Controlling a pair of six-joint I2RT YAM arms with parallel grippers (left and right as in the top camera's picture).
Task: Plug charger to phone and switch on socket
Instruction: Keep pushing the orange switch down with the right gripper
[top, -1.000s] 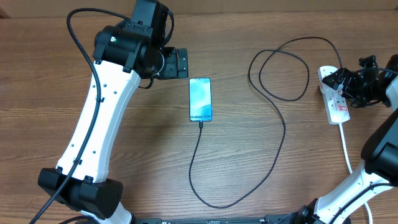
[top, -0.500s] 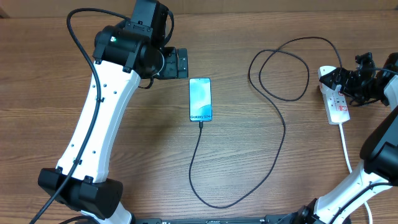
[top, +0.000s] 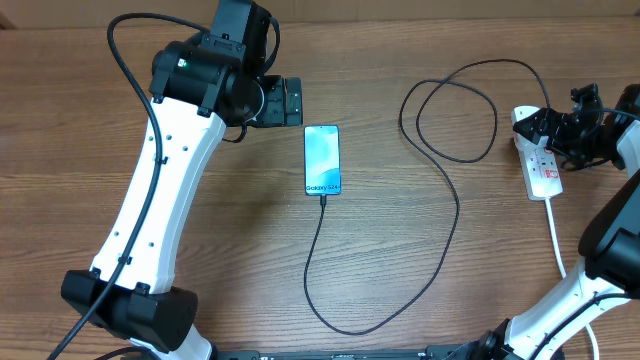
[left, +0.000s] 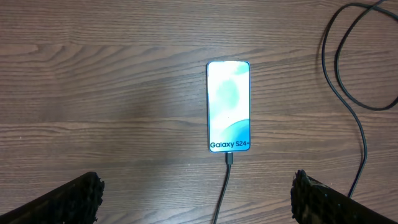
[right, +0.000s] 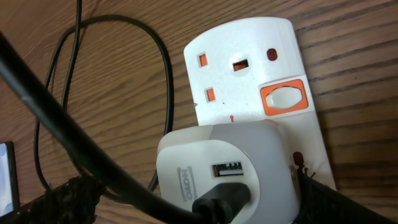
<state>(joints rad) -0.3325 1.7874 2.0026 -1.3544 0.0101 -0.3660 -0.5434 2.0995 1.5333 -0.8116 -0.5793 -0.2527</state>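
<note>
- My left gripper (left: 196, 202) hangs above the desk (top: 60, 110), jaws spread wide with nothing between them. The phone (left: 229, 106) lies flat just ahead of it, lit screen up.
- The charger (left: 227, 186) has its connector seated in the phone's end nearest the arm bases. Its thin black cable curls away from the phone in broad loops across the desk toward the socket (top: 540, 165).
- The socket lies well apart from the phone, on my right arm's side. A white adapter (right: 224, 168) sits in one outlet, with the black cable entering its face.
- My right gripper (right: 199, 205) hovers over that adapter, jaws wide, one finger to either side, gripping nothing that I can see. The orange switch (right: 283, 98) shows just beyond the adapter.
</note>
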